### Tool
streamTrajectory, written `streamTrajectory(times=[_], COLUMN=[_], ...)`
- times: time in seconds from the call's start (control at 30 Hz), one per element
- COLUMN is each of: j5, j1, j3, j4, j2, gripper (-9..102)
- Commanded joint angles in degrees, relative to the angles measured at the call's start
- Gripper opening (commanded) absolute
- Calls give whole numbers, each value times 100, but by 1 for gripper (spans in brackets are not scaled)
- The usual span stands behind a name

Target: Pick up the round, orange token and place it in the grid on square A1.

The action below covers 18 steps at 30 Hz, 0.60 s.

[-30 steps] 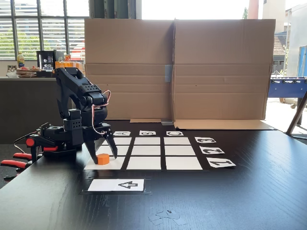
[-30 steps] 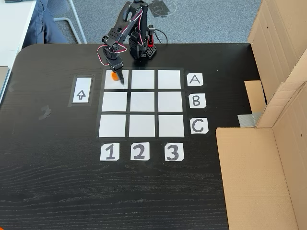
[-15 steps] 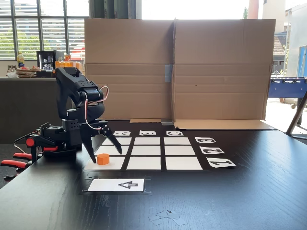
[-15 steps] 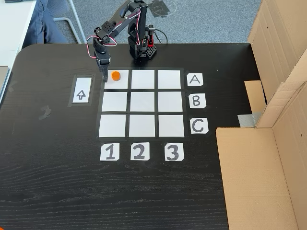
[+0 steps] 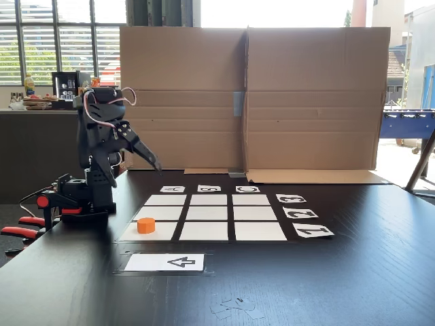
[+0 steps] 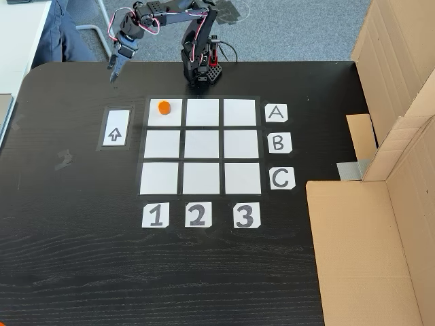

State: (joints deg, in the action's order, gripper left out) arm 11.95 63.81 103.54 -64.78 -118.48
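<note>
In a fixed view, nearest lies the arrow card [image 5: 165,262]; beyond it the round, orange token [image 5: 145,225] rests on square A1 [image 5: 151,231] of the grid [image 6: 201,146], while the gripper [image 5: 134,165] hangs raised above the table, jaws spread, empty

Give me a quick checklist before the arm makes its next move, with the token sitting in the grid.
1. Orange token on square A1, in line with label A and label 1: ok.
2. Token flat, within the cell's edges: ok.
3. Gripper lifted clear of the token, nothing held: ok.
4. Jaws open: ok in a fixed view.
5. Other eight cells of the grid free of tokens: ok.
6. Arrow card lying flat, undisturbed: ok.
</note>
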Motion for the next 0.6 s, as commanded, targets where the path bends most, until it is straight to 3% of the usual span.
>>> streamTrajectory(times=[0.0, 0.3, 0.57], j5=[-26, -35, -35], j1=[431, 1521, 2435], j3=[-369, -439, -123], j4=[-26, -97, -870], j2=[-598, -2118, -3305], gripper=[38, 37, 36])
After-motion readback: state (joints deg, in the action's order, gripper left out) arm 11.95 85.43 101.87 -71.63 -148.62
